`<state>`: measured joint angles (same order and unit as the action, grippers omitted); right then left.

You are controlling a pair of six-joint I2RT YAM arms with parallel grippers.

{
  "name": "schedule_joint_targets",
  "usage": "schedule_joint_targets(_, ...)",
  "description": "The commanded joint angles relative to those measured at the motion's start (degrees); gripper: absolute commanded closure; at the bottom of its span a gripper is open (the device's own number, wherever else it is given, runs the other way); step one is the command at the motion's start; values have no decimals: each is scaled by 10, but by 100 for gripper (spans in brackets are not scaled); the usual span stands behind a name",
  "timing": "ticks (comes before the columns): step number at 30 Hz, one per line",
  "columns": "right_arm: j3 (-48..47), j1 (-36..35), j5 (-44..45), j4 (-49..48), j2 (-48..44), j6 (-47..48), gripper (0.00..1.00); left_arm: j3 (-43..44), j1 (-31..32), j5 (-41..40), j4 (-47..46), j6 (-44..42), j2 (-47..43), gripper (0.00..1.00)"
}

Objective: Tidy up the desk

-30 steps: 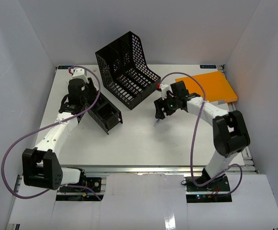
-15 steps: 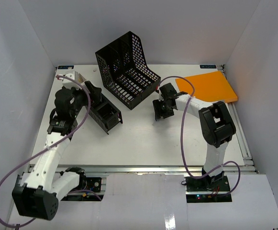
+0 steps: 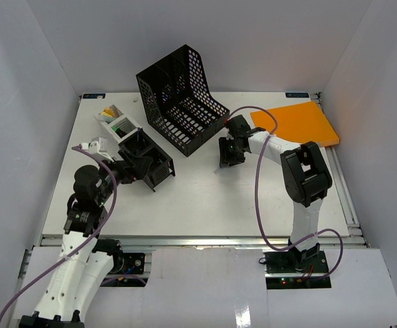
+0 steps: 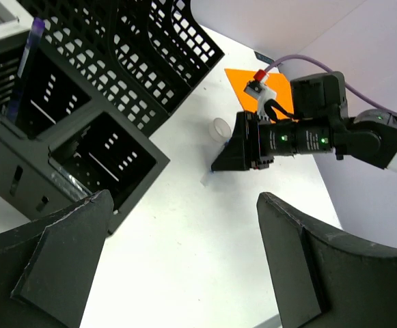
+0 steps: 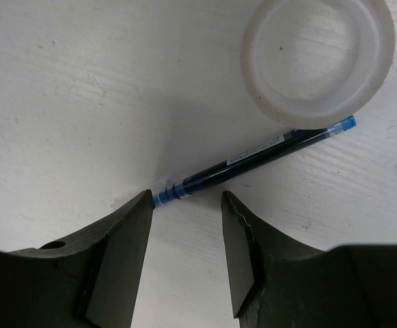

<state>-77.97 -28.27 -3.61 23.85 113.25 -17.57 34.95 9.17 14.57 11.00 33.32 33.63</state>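
The white surface [image 3: 205, 201] filled the middle of the top view. Near its centre the right pincer [image 5: 184, 208] stood released, fingertips at the end of a blue pen [image 5: 253, 160] beside a tape roll [image 5: 319, 55]. The left pincer [image 4: 184, 212], at lower left, gaped empty by a black organizer [image 4: 61, 130].
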Motion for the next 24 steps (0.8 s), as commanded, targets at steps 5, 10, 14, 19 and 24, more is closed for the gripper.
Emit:
schedule_joint_targets(5, -18, 0, 27, -11, 25, -46, 42, -28, -2, 13, 33, 42, -67, 2)
schedule_joint_targets(10, -28, 0, 39, -13, 34, -62, 35, -22, -2, 7, 47, 44, -80, 2)
schedule_joint_targets(14, -25, 0, 87, -13, 40, -76, 33, -17, -2, 4, 52, 43, -82, 2)
schedule_joint_targets(19, -11, -1, 119, -17, 34, -79, 51, -19, -2, 1, 54, 47, -87, 2)
schedule_joint_targets(24, 39, -2, 112, -38, 12, -60, 67, -19, -2, 6, 53, 54, -88, 2)
